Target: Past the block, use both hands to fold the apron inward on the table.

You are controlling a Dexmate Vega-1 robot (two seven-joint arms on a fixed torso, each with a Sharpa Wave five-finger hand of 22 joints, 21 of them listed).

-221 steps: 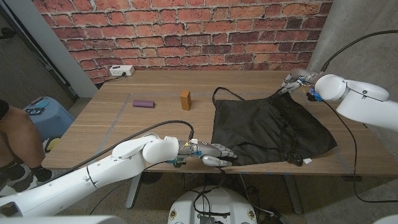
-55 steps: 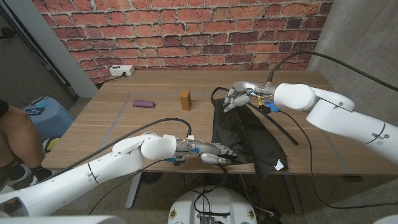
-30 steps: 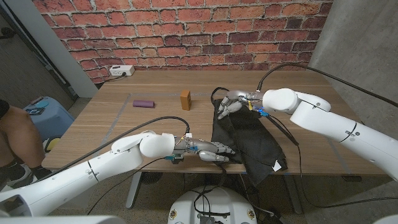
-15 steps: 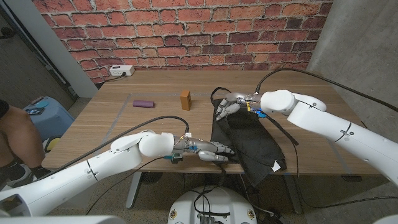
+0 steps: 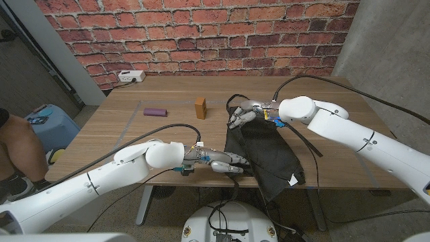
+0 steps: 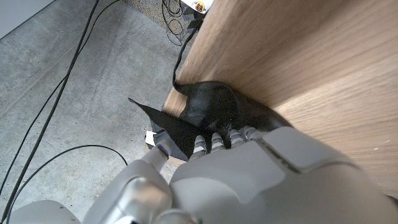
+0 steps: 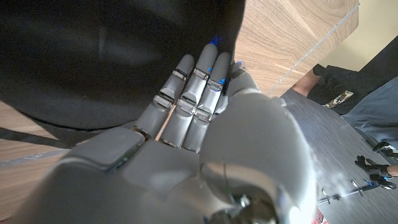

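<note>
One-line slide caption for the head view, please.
Right hand draws the black apron over itself beside the brown block; left hand pins the near corner.

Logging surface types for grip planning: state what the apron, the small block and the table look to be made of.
Apron: thin black fabric, matte; it creases and drapes limply over the table edge.
Block: probably wood, orange-brown, plain faces; too small to be sure.
Table: wood or wood-look laminate, with visible grain lines and a low sheen.

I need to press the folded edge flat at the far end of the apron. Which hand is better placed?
Right. The right hand already sits on the apron at its far end, near the block. The left hand is at the near corner by the table edge.
</note>
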